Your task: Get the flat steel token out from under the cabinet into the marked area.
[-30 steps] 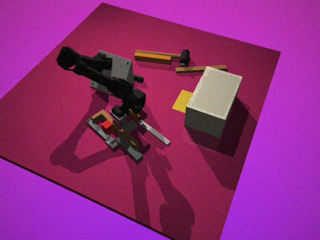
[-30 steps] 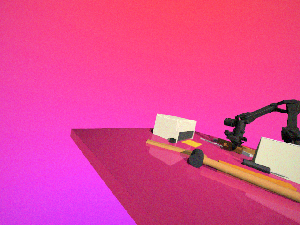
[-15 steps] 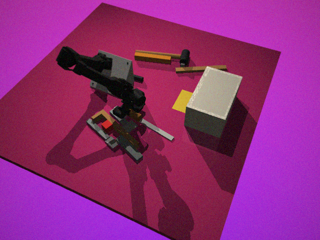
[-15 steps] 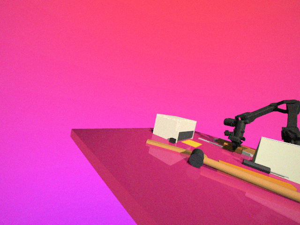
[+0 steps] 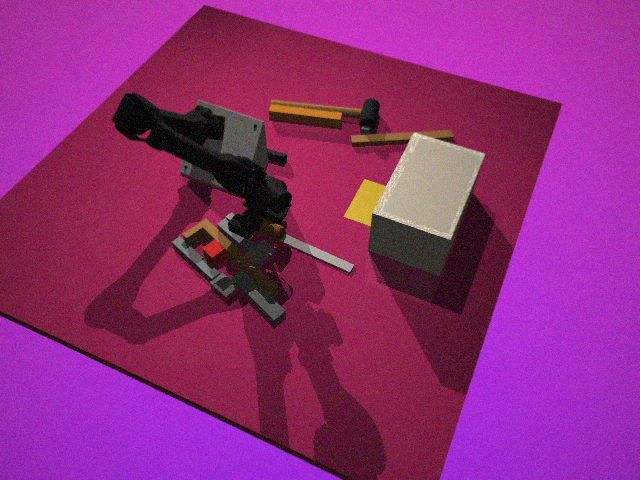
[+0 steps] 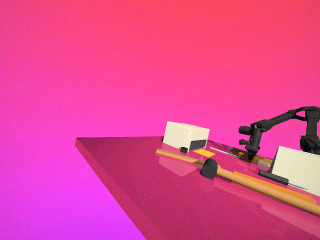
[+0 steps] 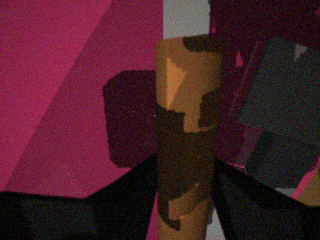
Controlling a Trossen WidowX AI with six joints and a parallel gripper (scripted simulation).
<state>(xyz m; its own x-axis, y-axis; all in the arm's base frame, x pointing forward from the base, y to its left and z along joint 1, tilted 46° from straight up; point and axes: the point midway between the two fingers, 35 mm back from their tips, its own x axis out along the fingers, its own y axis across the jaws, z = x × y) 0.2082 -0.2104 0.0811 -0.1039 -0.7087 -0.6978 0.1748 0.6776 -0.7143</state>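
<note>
A robot gripper (image 5: 253, 229) (image 6: 251, 158) (image 7: 182, 161) grips the brown wooden handle (image 5: 272, 230) (image 7: 187, 100) of a tool whose flat metal blade (image 5: 323, 254) (image 6: 222, 151) (image 7: 187, 17) points away beyond its fingers. The steel token is not visible; by the task it lies under the white cabinet (image 5: 431, 186) (image 6: 177, 135), ahead past the yellow patch (image 5: 364, 202) (image 6: 204, 152). The blade likely needs lifting past nearby blocks, then aligning low and level with the cabinet's opening.
</note>
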